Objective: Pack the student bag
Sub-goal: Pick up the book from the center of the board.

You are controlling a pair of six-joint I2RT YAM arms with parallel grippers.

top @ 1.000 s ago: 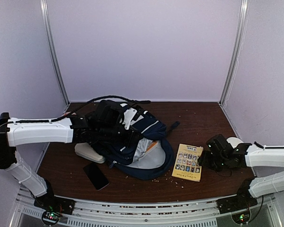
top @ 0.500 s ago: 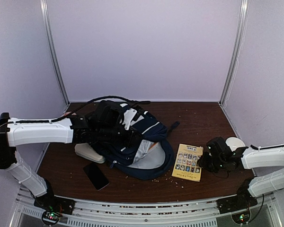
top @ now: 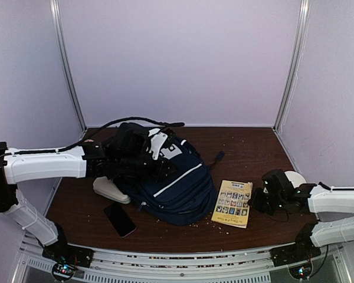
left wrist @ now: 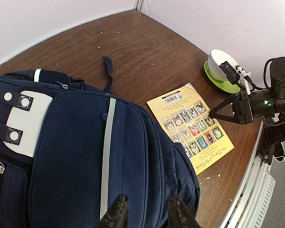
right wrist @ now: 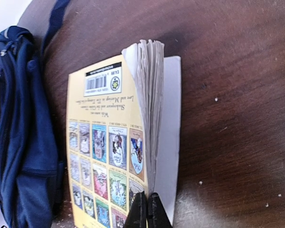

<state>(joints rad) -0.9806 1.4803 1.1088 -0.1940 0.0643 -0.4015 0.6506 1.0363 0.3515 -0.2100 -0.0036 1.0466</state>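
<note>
Student bag (top: 177,188) had flopped shut once the left end effector (left wrist: 147,216) opened, so it needed reopening. Right end effector (right wrist: 147,211) had closed at the book (top: 232,203)'s edge.

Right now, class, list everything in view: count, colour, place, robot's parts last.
table: one, dark brown, under everything
student bag: one, navy with white stripes, middle-left
book: one, yellow, right of the bag
phone: one, black, near-left of the bag
pouch: one, beige, left of the bag
bowl: one, white, far right on a green saucer
left hand: one, black, open over the bag
right hand: one, black, shut at the book's edge
</note>
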